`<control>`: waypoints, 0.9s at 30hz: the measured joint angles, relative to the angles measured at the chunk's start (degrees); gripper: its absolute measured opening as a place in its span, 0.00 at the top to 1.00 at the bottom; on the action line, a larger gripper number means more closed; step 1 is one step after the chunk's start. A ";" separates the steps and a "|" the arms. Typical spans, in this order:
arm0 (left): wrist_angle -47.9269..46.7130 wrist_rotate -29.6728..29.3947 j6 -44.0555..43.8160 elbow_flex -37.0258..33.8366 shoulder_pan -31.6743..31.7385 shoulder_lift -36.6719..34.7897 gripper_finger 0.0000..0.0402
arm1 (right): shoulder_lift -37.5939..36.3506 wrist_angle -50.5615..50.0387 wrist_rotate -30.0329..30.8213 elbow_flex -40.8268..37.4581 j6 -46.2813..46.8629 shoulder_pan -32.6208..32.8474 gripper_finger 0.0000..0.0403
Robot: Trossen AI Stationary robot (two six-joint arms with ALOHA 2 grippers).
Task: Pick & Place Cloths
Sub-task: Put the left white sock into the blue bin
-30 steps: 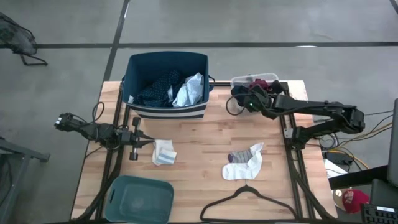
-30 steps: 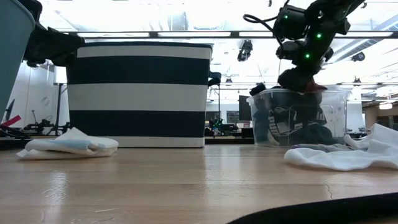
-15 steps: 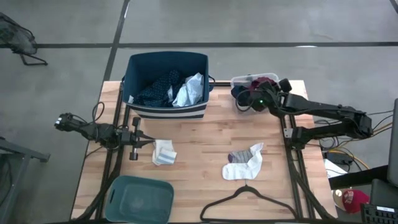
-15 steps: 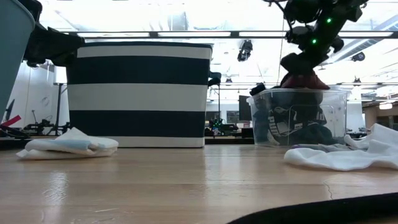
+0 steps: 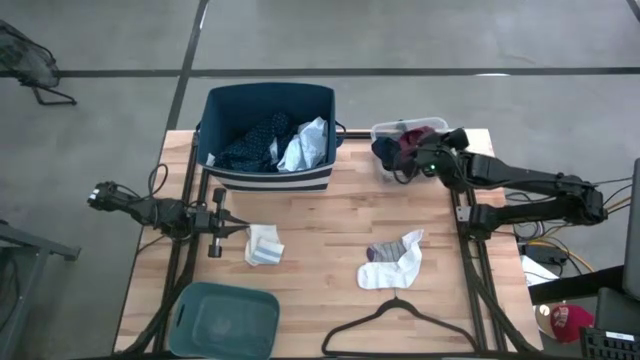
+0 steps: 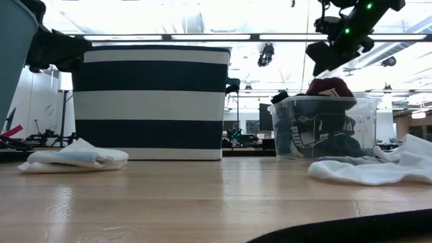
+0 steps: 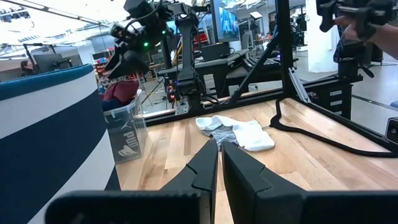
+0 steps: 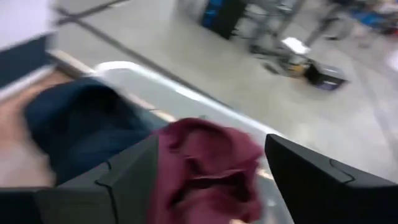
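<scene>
My right gripper (image 5: 408, 160) (image 6: 325, 55) hangs open over the clear tub (image 5: 385, 130) (image 6: 324, 131) at the table's far right. In the right wrist view its fingers (image 8: 127, 177) stand apart on either side of a maroon piece (image 8: 205, 158) without touching it. The maroon piece (image 6: 329, 86) lies on top of the dark cloths in the tub, beside a navy piece (image 8: 87, 124). My left gripper (image 5: 235, 229) (image 7: 219, 148) is shut, level over the table's left, next to a folded white cloth (image 5: 263, 245). White and grey socks (image 5: 393, 262) lie flat on the table.
A navy-and-white striped tub (image 5: 268, 135) holding dark and light cloths stands at the far middle. A teal tub (image 5: 225, 320) sits at the near left, and a black hanger (image 5: 400, 318) lies at the near edge. Bare wood lies between them.
My right gripper has opened and let go of the maroon piece, then risen clear of the clear tub, drifting slightly toward the table's right edge. The maroon piece stays on top of the tub's pile.
</scene>
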 joint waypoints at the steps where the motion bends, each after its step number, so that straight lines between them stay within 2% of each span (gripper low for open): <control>1: 0.00 0.00 0.00 0.00 0.00 0.01 0.92 | 0.00 0.57 -1.61 0.00 -0.10 0.66 0.26; 8: 0.00 -0.02 0.00 0.00 0.00 0.02 0.92 | 0.42 6.89 -12.49 0.00 -0.02 6.46 0.19; 14: 0.00 0.00 0.00 0.00 0.00 0.00 0.92 | 0.94 14.76 -20.36 -0.78 -1.55 12.82 0.19; 19: 0.00 0.00 0.00 0.00 0.00 0.00 0.92 | 3.35 19.36 -21.02 -1.50 -2.23 18.41 0.23; 27: 0.01 -0.01 0.00 0.00 0.00 0.00 0.92 | 11.24 22.53 -20.86 -1.92 -1.84 24.71 0.34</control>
